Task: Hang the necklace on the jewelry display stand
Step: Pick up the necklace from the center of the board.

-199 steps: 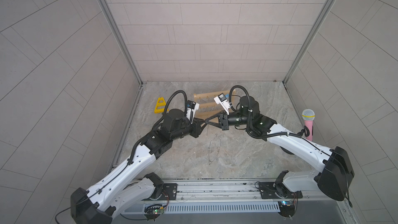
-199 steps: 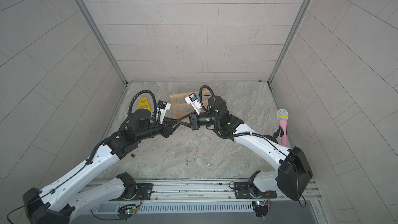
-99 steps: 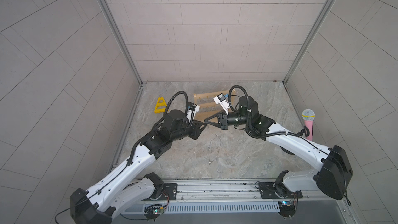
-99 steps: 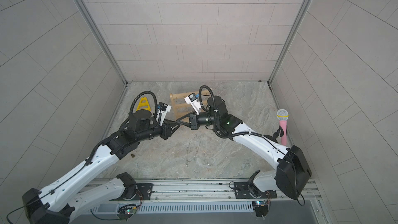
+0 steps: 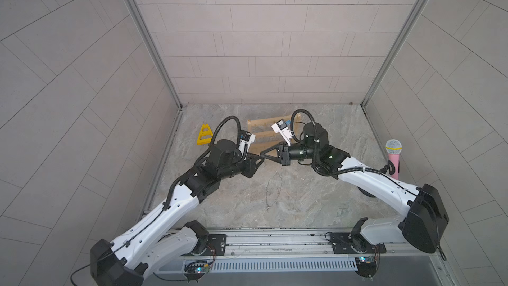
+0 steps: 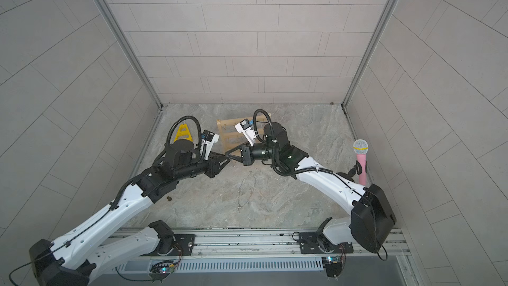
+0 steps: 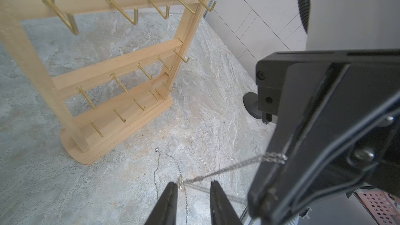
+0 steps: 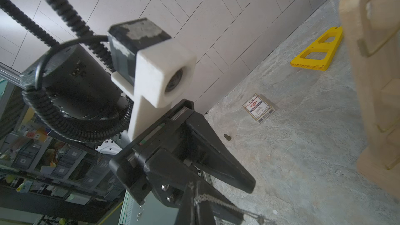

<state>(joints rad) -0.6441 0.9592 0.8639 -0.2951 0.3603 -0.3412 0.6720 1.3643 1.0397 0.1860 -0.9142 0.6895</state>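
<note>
Both arms meet low over the grey marbled stone floor (image 5: 316,202), just in front of the pale wooden jewelry display stand (image 7: 116,68). The stand is upright on its oblong base, with three bars carrying brass hooks (image 7: 71,23). The right gripper (image 8: 192,191) is clenched on the thin silver chain necklace (image 7: 227,169). A short taut stretch runs from its pinch to the left gripper (image 7: 193,183), whose jaws stand apart. The chain and a small ring touch one fingertip (image 7: 171,195), with nothing squeezed. More chain trails down onto the floor below the grippers, its clasp end lying near the stand's base. The necklace is not yet on any hook. Off to the sides are a yellow triangular plastic frame (image 5: 204,134), flat near the left wall, and a pink microphone with silver mesh head (image 5: 393,158), upright by the right wall. A small card pack (image 8: 258,108) lies flat. It has a red-and-blue label and a barcode strip, the lettering too small to read.
</note>
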